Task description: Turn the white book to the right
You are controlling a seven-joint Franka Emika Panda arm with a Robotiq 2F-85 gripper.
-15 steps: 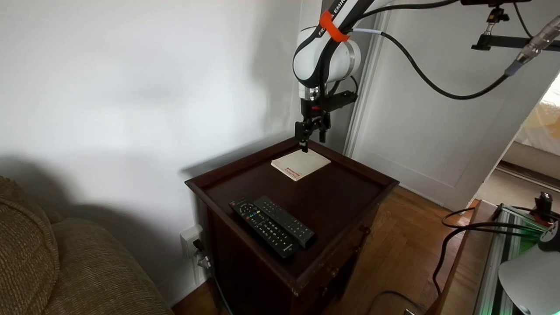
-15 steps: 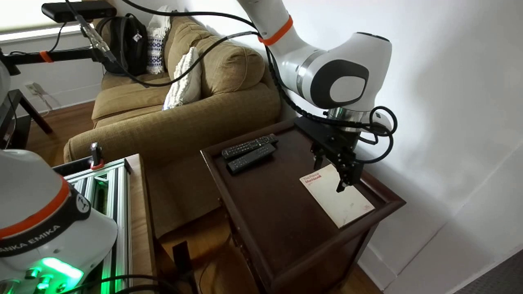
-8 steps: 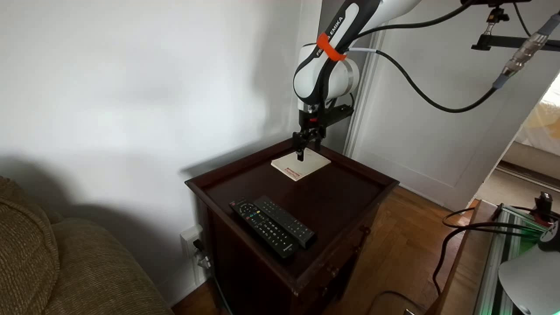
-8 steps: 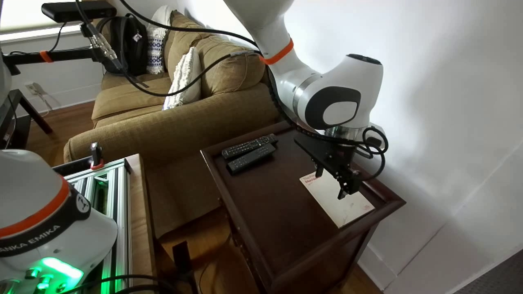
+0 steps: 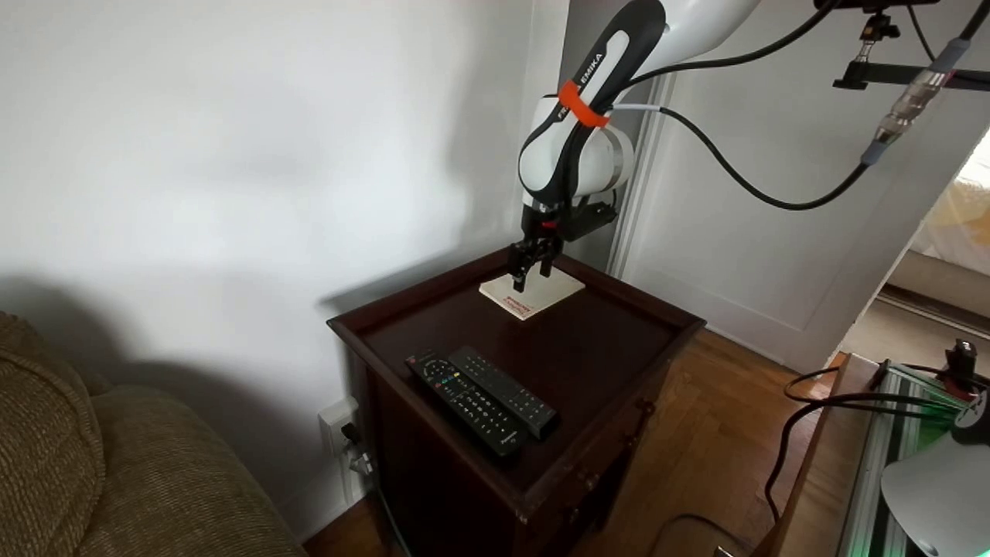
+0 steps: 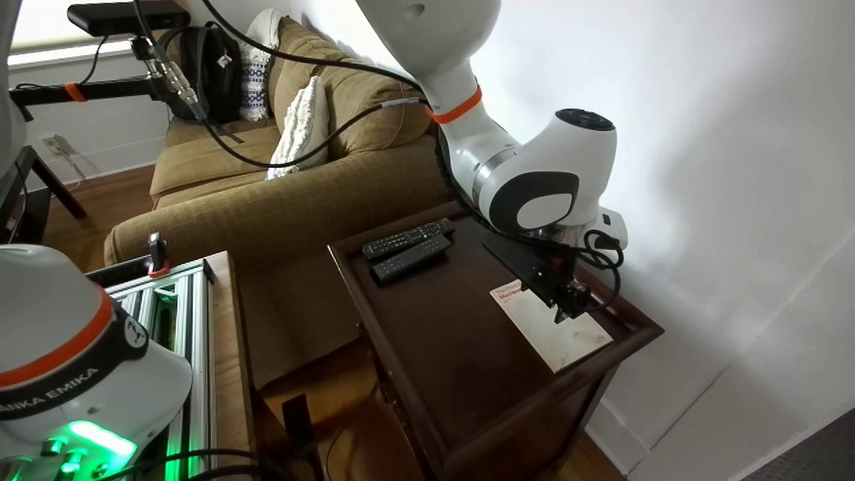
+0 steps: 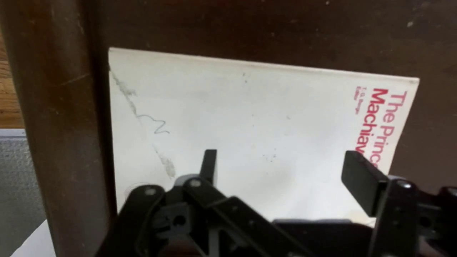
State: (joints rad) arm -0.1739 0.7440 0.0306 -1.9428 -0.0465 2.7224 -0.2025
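Observation:
The white book (image 5: 547,296) is thin and flat, with red title letters. It lies on the dark wooden cabinet top (image 5: 595,348), close to the corner by the wall. It also shows in an exterior view (image 6: 544,334), partly hidden by the gripper, and fills much of the wrist view (image 7: 250,107). My gripper (image 5: 533,279) points down low over the book; it also shows in an exterior view (image 6: 542,304). In the wrist view the gripper (image 7: 282,152) is open, its fingers wide apart with nothing between them. I cannot tell whether the fingertips touch the cover.
Two black remote controls, one (image 5: 468,402) beside the other (image 5: 506,391), lie at the cabinet's sofa end. A raised rim (image 6: 641,327) edges the top. A white wall (image 5: 271,155) stands right behind. A brown sofa (image 6: 287,194) is beside the cabinet.
The arm has lowered, bringing my gripper down closer to the book. The fingertips also shifted slightly toward the wall side in an exterior view. The book and remotes have not moved.

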